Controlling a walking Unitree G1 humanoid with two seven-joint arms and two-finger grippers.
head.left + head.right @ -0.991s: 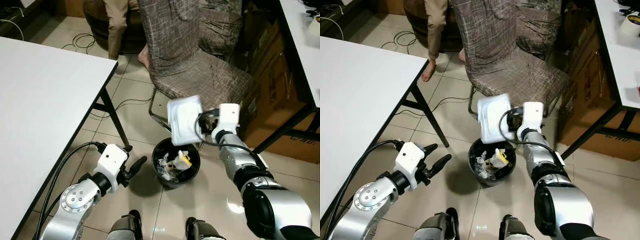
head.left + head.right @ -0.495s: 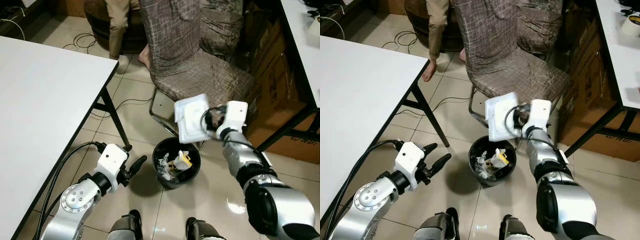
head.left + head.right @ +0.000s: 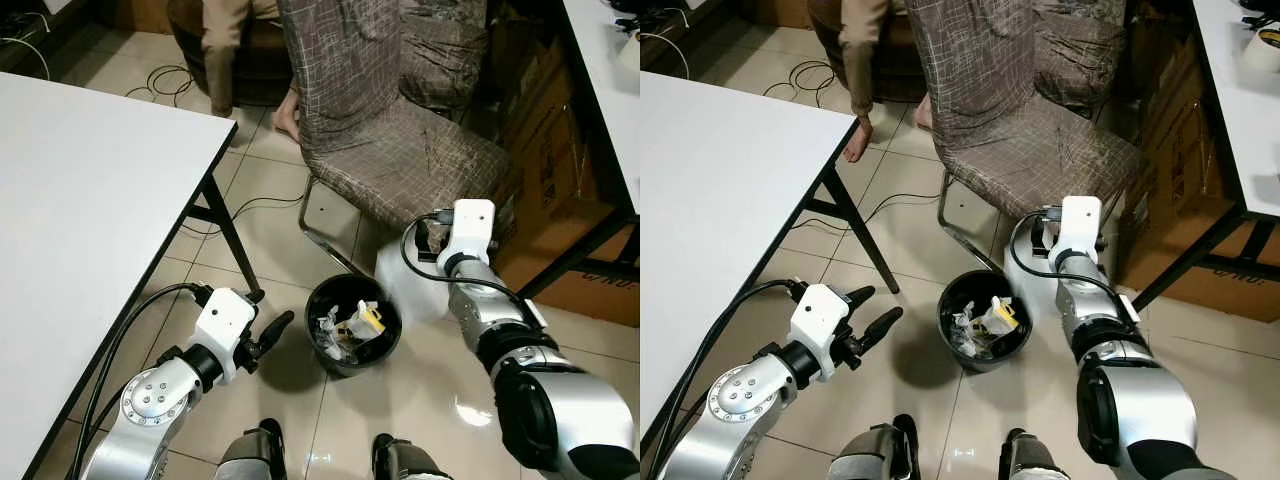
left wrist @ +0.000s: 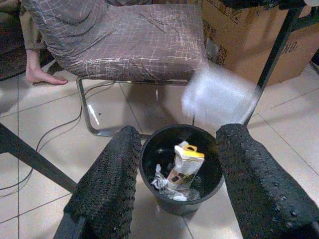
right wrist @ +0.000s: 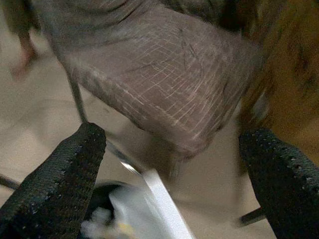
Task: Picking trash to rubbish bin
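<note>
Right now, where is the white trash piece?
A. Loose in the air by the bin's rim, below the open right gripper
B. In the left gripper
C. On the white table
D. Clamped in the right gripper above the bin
A: the white piece shows blurred beside the bin, clear of the right gripper, whose fingers are spread apart.

White trash released, right hand open.

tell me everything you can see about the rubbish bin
The bin is a small round black tub, plastic by its look, standing upright and open-topped on the tiled floor before the chair. Inside lie crumpled white wrappers and a yellow-topped packet. A blurred white piece is beside its rim, on the right arm's side.
</note>
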